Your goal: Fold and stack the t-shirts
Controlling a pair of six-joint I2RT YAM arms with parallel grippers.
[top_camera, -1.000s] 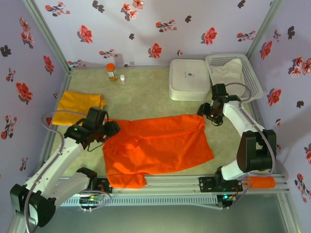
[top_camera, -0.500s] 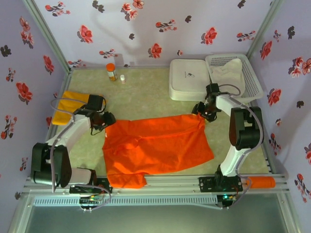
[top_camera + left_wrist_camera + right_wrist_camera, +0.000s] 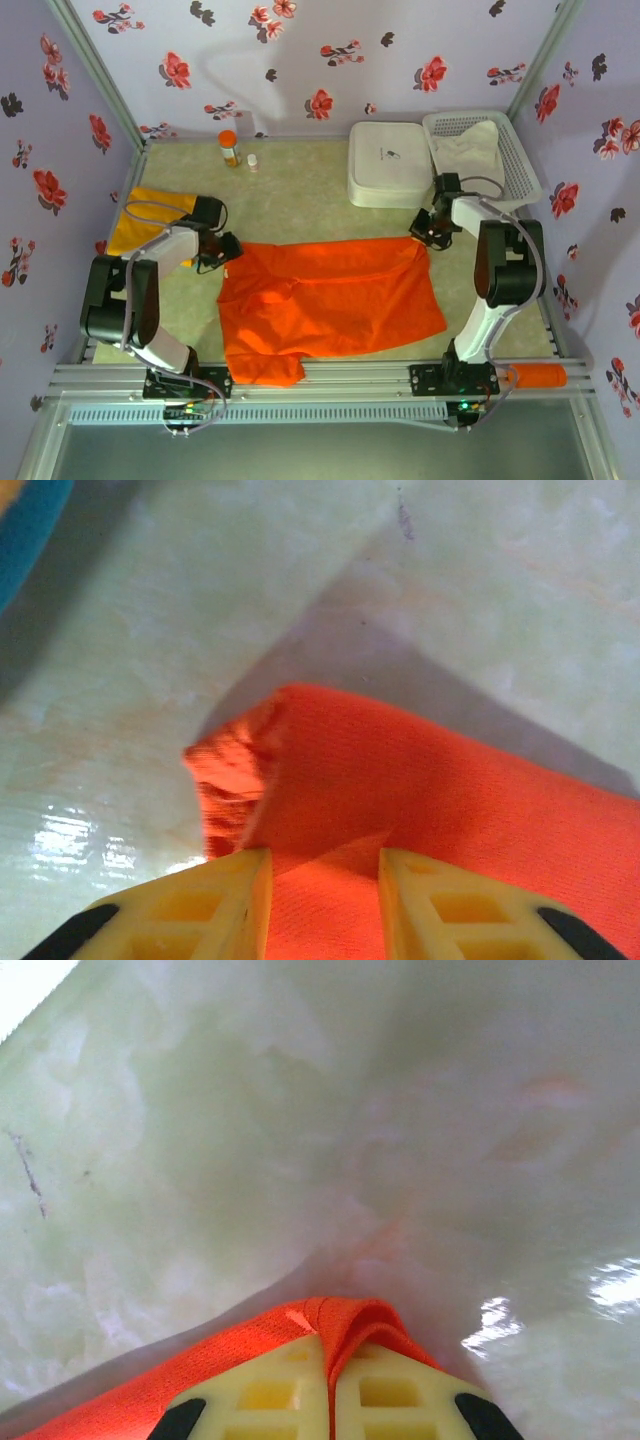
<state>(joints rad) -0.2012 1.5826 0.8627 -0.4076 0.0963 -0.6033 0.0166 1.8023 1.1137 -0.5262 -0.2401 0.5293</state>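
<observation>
1. Well, floral lilac walls [image 3: 300,70] ring a pale green table [image 3: 300,190].
2. Orange-red t-shirt [image 3: 330,300] lies spread mid-table, mustard t-shirt [image 3: 150,215] at left.
3. Right gripper [image 3: 328,1348] pinches the orange-red corner; left gripper [image 3: 325,865] straddles another, fingers apart.

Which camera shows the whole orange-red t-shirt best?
The top external view: the orange-red t-shirt lies spread out there, edge to edge. The left wrist view gives a close look at one corner, between the parted fingers of the left gripper. The right wrist view gives a small fold pinched in the right gripper.
</observation>
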